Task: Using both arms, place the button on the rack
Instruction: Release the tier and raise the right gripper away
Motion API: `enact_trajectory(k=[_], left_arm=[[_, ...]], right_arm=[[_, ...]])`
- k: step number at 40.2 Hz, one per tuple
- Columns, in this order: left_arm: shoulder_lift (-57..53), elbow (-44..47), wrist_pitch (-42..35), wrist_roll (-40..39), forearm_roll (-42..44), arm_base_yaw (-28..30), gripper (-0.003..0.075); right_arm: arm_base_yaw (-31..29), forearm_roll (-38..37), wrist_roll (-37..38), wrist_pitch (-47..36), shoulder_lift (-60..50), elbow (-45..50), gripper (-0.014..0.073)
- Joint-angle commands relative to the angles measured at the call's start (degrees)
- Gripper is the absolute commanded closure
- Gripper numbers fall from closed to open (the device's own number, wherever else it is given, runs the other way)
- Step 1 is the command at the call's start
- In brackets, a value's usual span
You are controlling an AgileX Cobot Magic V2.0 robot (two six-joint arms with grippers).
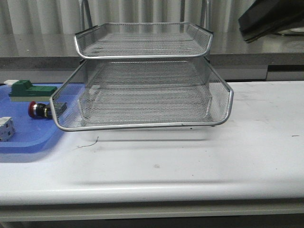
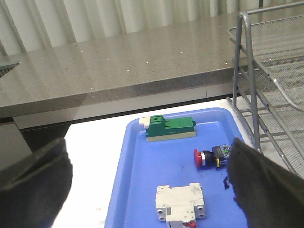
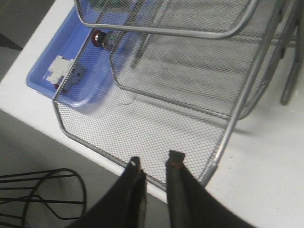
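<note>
The button (image 1: 39, 109) lies on its side on the blue tray (image 1: 28, 137), red head pointing left, just left of the rack (image 1: 142, 56). One of the rack's lower trays (image 1: 142, 126) is slid out toward the front. In the left wrist view my left gripper (image 2: 148, 156) is wide open and empty above the blue tray, with the button (image 2: 211, 156) close to one finger (image 2: 259, 185). My right gripper (image 3: 156, 164) is slightly open and empty up in the air to the right of the rack. The button (image 3: 99, 38) shows in the right wrist view through the mesh.
A green block (image 1: 26, 90) and a white cube (image 1: 5, 128) also lie on the blue tray; the left wrist view shows them as the green block (image 2: 170, 128) and a white breaker (image 2: 180, 203). A grey counter (image 1: 38, 47) runs behind the table. A black shape (image 1: 273, 19) hangs at top right.
</note>
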Motion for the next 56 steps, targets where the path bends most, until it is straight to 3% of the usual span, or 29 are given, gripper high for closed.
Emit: enact_trajectory(k=[1, 5, 11, 15, 28, 37, 56], left_arm=[[0.51, -2.06, -4.48, -0.53, -0.18, 0.13, 0.0091], [0.51, -2.06, -4.48, -0.53, -0.18, 0.13, 0.0091], [0.51, -2.06, -4.48, -0.53, -0.18, 0.13, 0.0091], [0.51, -2.06, -4.48, -0.53, -0.18, 0.13, 0.0091], [0.51, -2.06, -4.48, -0.53, -0.18, 0.13, 0.0091], [0.51, -2.06, -4.48, -0.53, -0.18, 0.13, 0.0091], [0.51, -2.06, -5.06, -0.53, -0.18, 0.13, 0.0091]], right_arm=[[-0.31, -8.71, 6.53, -0.21, -2.51, -4.04, 0.0592], [-0.11, -18.03, 11.93, -1.79, -3.95, -4.4, 0.0659], [-0.06, -35.25, 24.86, -5.54, -8.81, -2.64, 0.0654], [-0.06, -42.23, 30.64, -8.56, -13.64, 0.37, 0.0654], [-0.06, -43.14, 31.17, -21.6, -31.48, 17.5, 0.0654], [-0.06, -43.14, 31.17, -25.26, -44.73, 27.43, 0.0654], [-0.06, -42.73, 31.17, -25.1, -49.64, 29.57, 0.0654]])
